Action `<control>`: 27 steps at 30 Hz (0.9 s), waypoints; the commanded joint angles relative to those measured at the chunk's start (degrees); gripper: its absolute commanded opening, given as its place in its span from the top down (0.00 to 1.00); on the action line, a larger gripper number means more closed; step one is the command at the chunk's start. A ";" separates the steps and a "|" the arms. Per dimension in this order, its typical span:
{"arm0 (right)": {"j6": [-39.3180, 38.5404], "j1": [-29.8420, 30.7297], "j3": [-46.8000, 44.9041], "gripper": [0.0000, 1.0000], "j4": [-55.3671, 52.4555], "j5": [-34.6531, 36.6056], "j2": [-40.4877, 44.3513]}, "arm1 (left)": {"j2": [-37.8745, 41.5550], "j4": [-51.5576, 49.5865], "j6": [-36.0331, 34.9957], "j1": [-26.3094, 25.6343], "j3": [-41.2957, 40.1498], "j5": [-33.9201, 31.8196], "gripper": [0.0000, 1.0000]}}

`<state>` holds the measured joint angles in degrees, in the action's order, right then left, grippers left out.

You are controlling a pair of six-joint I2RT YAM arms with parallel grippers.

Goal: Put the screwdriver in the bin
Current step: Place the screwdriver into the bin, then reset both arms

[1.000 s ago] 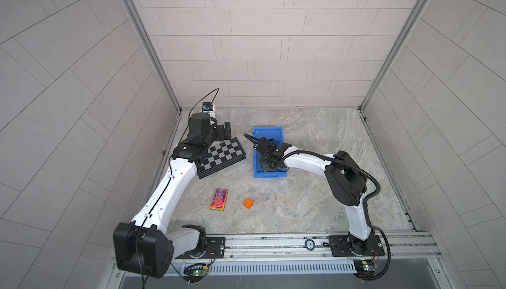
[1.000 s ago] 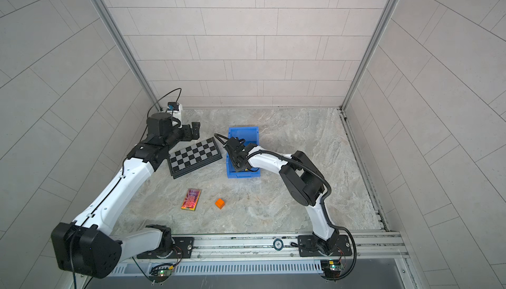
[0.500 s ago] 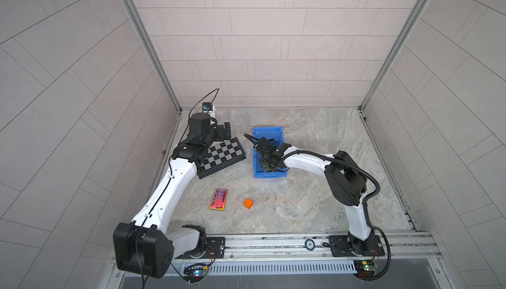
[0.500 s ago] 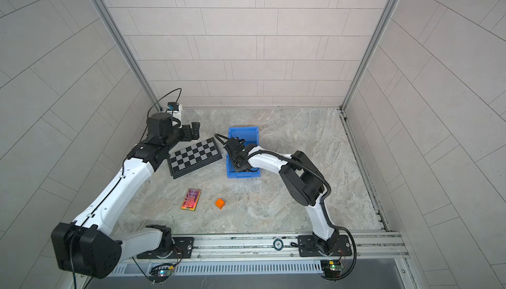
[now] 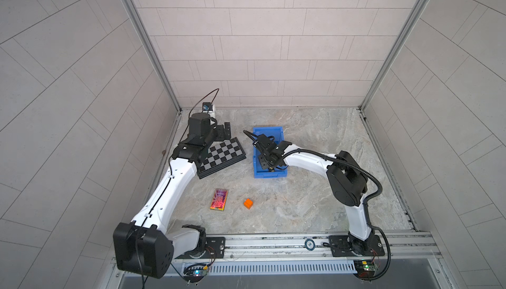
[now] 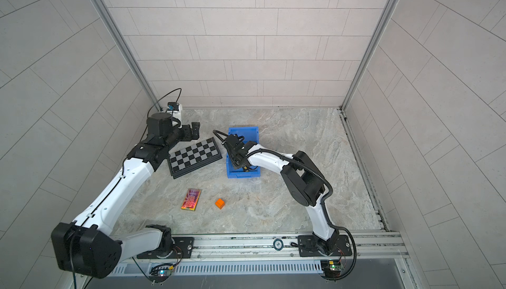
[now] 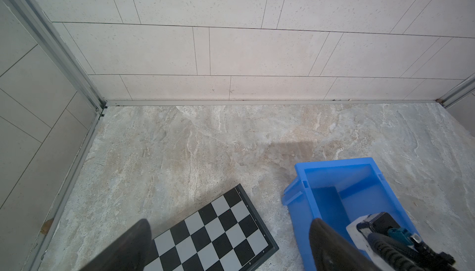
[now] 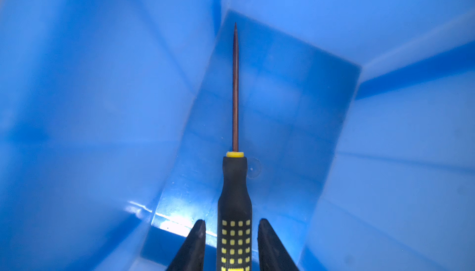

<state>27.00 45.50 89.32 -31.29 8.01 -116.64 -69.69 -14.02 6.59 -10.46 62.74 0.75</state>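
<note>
Right end effector (image 8: 231, 222): jaws are parted slightly, and a strip of blue is visible on either side of the screwdriver (image 8: 234, 195) handle. Nothing is gripped. The screwdriver is seen inside the bin (image 8: 77, 102), shaft pointed along the floor toward a far corner. Whether it lies fully flat cannot be told. Left end effector (image 7: 230, 222): held open and empty near the chessboard (image 7: 218, 231), apart from the bin.

Risks, as judged:
- The gaps at the handle are narrow, so on a skewed retreat the handle could be caught by a finger (image 8: 195, 244) and dragged up toward the rim.
- The handle is round, so it may be set rolling by a nudge.
- The wrist is sunk between tall walls, so the presumably light bin could be shoved across the bench (image 5: 301, 205) by a sideways pull-out.

Materials:
- Bin: smooth, glossy blue plastic, rectangular, open-topped.
- Handle: black, matte, rubbery-looking, with a grid of yellow squares and a yellow collar.
- Shaft: thin dark metal, tapered to a point.
- Bench: marbled, stone-like.
</note>
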 commanded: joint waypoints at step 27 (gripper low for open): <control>-8.54 -7.62 -7.94 0.61 -1.50 5.03 28.42 | 1.53 1.83 -0.35 0.17 -0.75 -2.77 0.00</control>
<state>19.70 39.77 83.42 -32.34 12.69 -91.55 -69.67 -13.54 6.59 -10.46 62.70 -0.51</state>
